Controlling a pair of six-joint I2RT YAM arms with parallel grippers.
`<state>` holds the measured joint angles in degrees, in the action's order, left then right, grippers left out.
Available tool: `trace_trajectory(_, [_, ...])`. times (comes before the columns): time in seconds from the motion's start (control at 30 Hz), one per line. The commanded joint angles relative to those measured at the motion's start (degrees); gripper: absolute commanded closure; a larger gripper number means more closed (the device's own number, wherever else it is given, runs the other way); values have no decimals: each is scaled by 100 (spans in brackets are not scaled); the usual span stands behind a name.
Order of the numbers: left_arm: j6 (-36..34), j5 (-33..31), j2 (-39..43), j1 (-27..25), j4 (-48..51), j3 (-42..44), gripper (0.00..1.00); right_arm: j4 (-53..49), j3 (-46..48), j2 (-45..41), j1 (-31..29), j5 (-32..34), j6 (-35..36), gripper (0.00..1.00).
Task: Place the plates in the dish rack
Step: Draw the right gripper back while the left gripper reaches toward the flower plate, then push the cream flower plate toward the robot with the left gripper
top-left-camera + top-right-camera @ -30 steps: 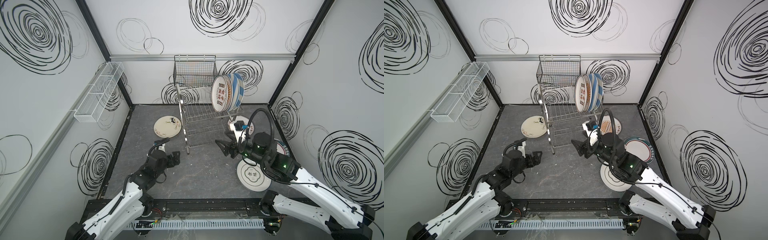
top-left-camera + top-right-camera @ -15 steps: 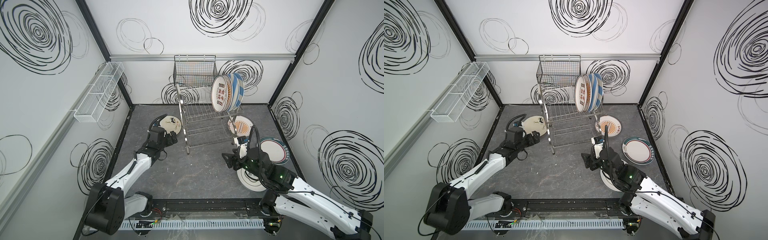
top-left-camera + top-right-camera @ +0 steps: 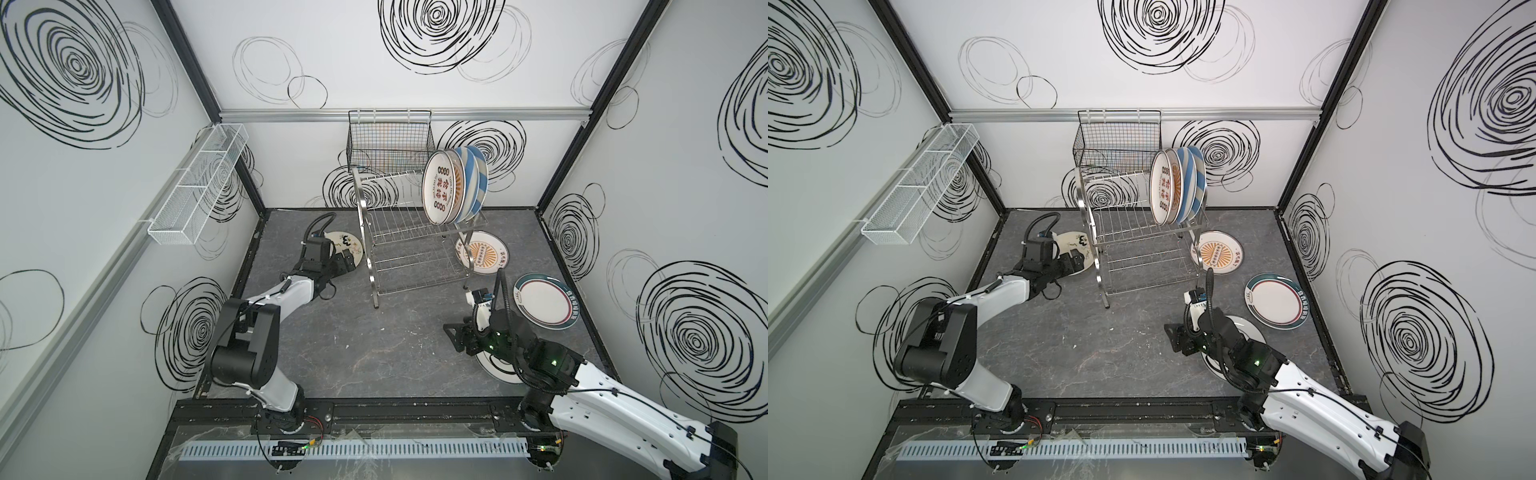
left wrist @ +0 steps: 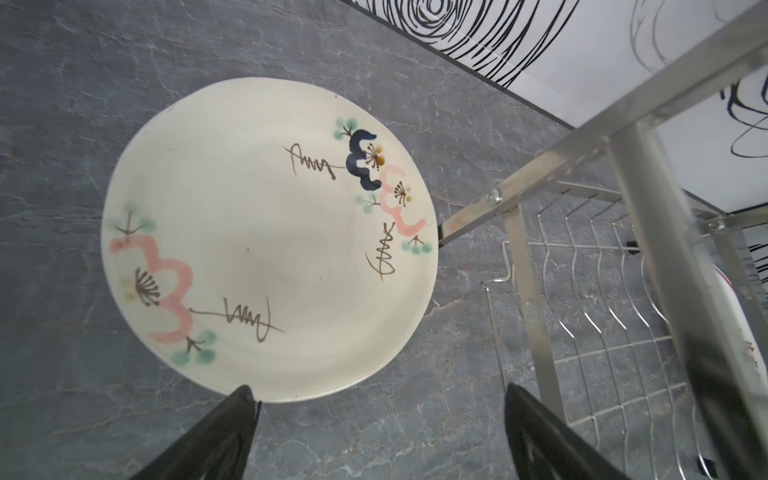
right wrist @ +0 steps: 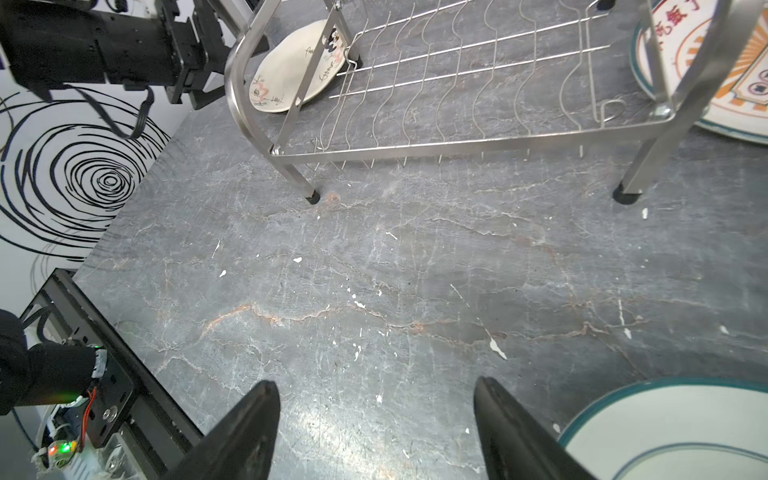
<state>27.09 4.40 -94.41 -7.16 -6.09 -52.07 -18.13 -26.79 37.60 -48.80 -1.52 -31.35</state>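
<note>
Lying flat beside the dish rack [image 4: 525,270], the floral plate [image 4: 266,249] is faced by the left gripper [image 4: 378,390], jaws apart; its near rim should be pinched clear of the rack's leg. The right gripper [image 5: 374,384] is seen parted, empty.

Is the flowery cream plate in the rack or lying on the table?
Lying flat, not loaded: the floral plate rests on the grey tabletop beside the dish rack.

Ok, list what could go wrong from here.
1. The floral plate lies flat beside the dish rack leg; the open left jaws at its rim could shove it into that leg instead of gripping.
2. The racked plates crowd one end of the top tier; slotting another could knock them.
</note>
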Motion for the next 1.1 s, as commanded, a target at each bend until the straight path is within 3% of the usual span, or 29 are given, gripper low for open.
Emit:
trace_trajectory(0.0, [-187, 216, -434, 144, -249, -433, 4, 322, 68, -31, -6, -278, -86, 22])
trace_trajectory(0.37, [-657, -229, -1578, 144, 444, -1397, 4, 484, 53, 76, 37, -785, 3, 20])
trace_trajectory(0.7, [-695, 55, -2081, 162, 1169, -1959, 4, 302, 36, -38, 210, -892, 190, 18])
trace_trajectory(1.07, [-359, 183, -1591, 340, 1551, -1251, 4, 334, 111, -186, 393, -1204, 95, 17])
